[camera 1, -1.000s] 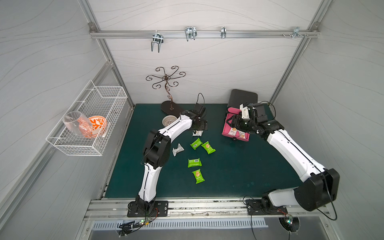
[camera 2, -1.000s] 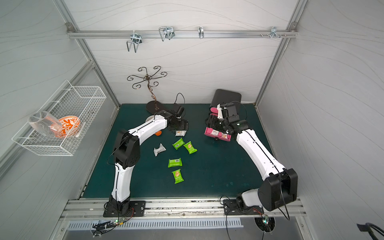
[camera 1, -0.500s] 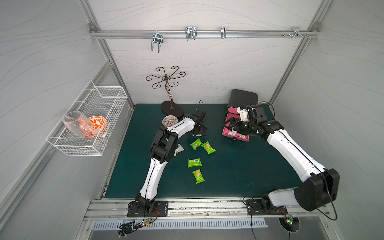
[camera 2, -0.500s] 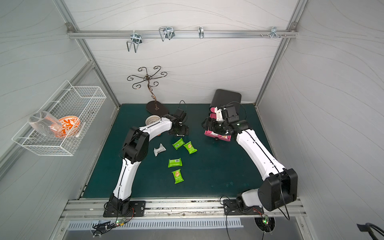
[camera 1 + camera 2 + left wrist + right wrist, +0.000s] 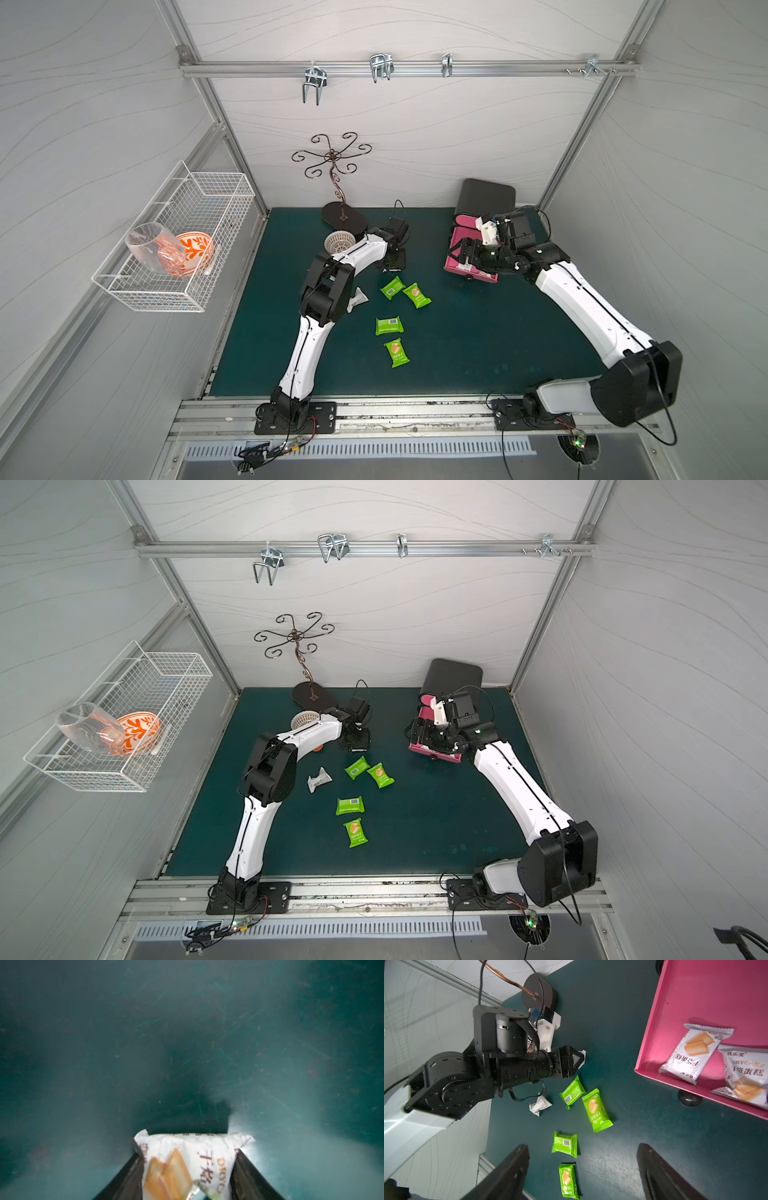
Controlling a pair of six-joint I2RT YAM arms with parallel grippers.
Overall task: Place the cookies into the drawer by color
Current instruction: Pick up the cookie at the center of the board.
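My left gripper (image 5: 392,264) is down on the green mat at the back middle, shut on a white cookie packet (image 5: 182,1147) that its two black fingers press from both sides. Several green cookies (image 5: 392,287) (image 5: 596,1109) lie loose on the mat in front of it. A crumpled white packet (image 5: 319,778) lies beside the left arm. The pink drawer (image 5: 652,1022) stands pulled out at the back right with two white cookies (image 5: 691,1051) inside. My right gripper (image 5: 582,1147) hangs open and empty over the drawer's left edge (image 5: 457,237).
The drawer's black cabinet (image 5: 486,197) stands in the back right corner. A curly metal stand (image 5: 332,174) and a small white basket (image 5: 340,241) are at the back left, close to the left arm. A wire basket (image 5: 183,245) hangs on the left wall.
The left gripper has come down onto the mat and closed round the white packet, and the arm's elbow has swung in. The right arm has barely moved.
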